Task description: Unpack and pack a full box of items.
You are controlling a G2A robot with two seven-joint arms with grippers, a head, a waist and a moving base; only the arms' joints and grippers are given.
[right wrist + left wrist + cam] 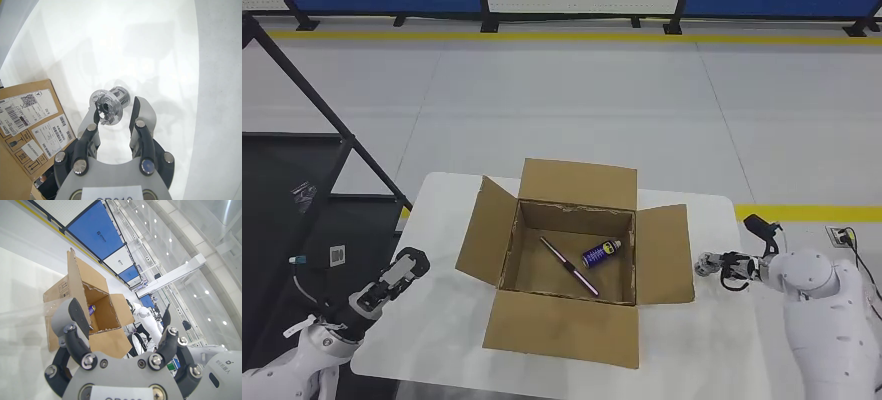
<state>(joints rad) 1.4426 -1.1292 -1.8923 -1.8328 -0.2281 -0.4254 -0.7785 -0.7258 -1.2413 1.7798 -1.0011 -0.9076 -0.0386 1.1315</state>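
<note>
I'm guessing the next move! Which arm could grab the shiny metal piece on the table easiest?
Probably the right: the right gripper, open, is right at the metal piece beside the box, while the left gripper sits on the box's far side.

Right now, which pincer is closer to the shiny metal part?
Right. The right pincer straddles the metal part; the left pincer is far off, beyond the box at the table's other side.
</note>
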